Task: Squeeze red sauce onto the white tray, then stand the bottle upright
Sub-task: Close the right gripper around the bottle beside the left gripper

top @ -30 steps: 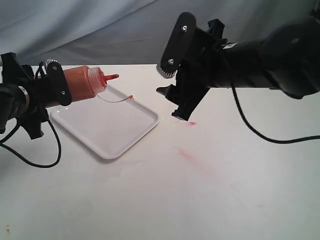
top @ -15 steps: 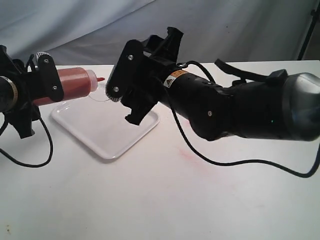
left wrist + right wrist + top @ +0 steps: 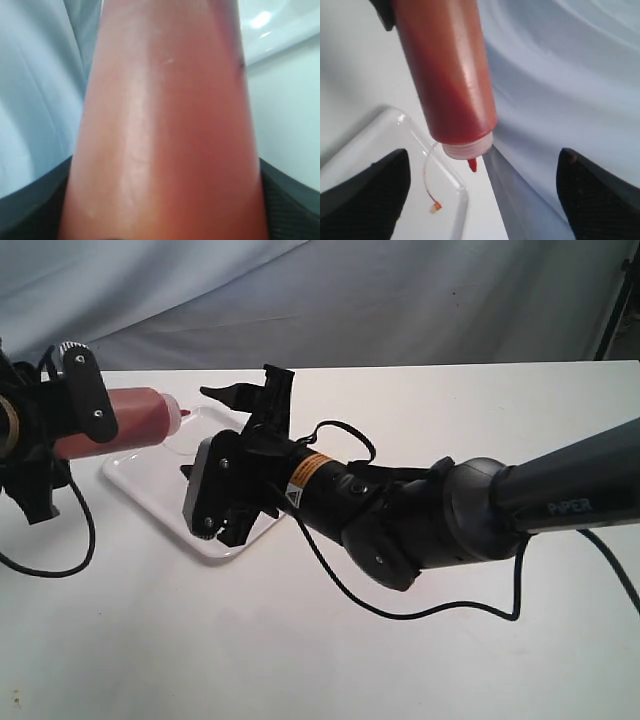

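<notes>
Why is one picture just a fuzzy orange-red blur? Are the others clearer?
Left wrist view: the bottle sits so close it fills the frame, out of focus. Right wrist view: bottle sharp, dark fingertips blurred. Exterior view: sharp, evenly lit.

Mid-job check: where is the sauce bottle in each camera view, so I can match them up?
Exterior view: the bottle is at far left of the picture, held sideways, nozzle pointing right.
Left wrist view: the bottle fills the middle of the picture, very close.
Right wrist view: the bottle is in the picture's upper middle, nozzle lowest.
Shared landmark: the white tray, its rounded corner near the nozzle in the exterior and right wrist views.
</notes>
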Controlling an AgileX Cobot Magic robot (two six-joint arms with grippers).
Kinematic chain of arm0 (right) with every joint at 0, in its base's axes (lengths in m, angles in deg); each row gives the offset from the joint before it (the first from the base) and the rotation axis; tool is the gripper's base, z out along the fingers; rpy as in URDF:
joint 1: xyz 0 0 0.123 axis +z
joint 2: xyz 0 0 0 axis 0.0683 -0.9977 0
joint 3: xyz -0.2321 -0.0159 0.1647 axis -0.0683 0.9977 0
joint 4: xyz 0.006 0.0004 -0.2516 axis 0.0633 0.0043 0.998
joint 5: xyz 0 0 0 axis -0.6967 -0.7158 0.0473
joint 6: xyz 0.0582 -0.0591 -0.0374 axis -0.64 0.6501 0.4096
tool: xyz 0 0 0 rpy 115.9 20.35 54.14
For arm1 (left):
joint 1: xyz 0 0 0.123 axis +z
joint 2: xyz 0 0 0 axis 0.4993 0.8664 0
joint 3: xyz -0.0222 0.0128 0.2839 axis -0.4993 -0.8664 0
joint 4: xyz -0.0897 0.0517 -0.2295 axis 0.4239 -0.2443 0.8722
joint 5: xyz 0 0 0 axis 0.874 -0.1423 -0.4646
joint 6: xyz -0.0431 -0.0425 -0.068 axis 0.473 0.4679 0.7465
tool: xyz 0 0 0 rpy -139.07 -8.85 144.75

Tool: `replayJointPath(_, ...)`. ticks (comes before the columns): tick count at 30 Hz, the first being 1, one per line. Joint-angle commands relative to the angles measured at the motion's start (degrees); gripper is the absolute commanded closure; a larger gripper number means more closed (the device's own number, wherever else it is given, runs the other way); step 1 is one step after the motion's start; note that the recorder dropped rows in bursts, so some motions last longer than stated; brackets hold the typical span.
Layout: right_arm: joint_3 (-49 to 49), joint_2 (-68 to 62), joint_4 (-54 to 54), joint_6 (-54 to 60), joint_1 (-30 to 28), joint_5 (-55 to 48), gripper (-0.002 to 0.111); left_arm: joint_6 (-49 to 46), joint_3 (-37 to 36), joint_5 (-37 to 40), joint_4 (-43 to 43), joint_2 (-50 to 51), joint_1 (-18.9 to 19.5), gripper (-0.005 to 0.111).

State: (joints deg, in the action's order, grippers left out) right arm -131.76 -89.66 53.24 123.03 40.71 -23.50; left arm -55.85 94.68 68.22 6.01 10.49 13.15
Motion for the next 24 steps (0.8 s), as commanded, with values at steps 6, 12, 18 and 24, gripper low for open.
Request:
replayJointPath(6, -0.1, -0.38, 1.68, -4.81, 0.06, 3.98, 0.034, -3.24, 0.54, -3.44, 6.26, -4.24, -0.47, 0.107)
replayJointPath(12, -0.1, -0.38, -0.29, -10.64, 0.06, 3.62, 0.023, -13.99, 0.54, -2.44, 15.9, -4.24, -0.47, 0.107)
replayJointPath(18, -0.1, -0.38, 0.64, -10.75, 0.06, 0.93, 0.003, -23.55, 0.54, -1.74, 22.83, -4.24, -0.47, 0.107)
replayJointPath(24, -0.1, -0.38, 2.28, -13.69, 0.17, 0.93, 0.003, -26.21, 0.54, -1.26, 25.67, -4.24, -0.47, 0.107)
